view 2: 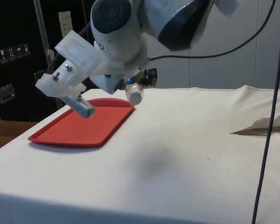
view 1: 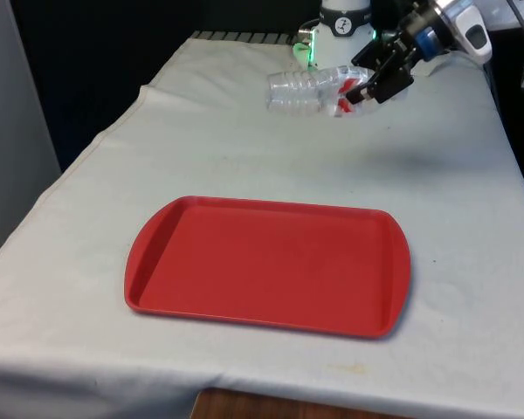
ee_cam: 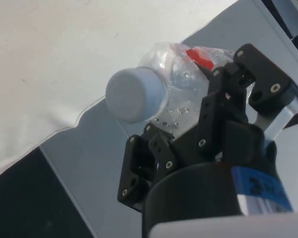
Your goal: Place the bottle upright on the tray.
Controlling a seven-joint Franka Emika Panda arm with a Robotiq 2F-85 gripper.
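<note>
My pincer (view 1: 364, 90) grips the bottle (view 1: 310, 90) sideways above the tabletop (view 1: 244, 148); I should tip it upright before lowering onto the tray (view 1: 266, 266) ahead.

No text can be read: the bottle (view 1: 310, 90) carries a red label (ee_cam: 198, 56) whose print is illegible, and the dark cabinets' small signs (view 2: 11, 52) cannot be made out.

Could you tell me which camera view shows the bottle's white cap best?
The wrist view: the cap faces the camera, round and unobstructed, on the clear bottle clamped in the gripper. The side view shows the cap small, below the arm. In the front view the bottle lies sideways.
</note>
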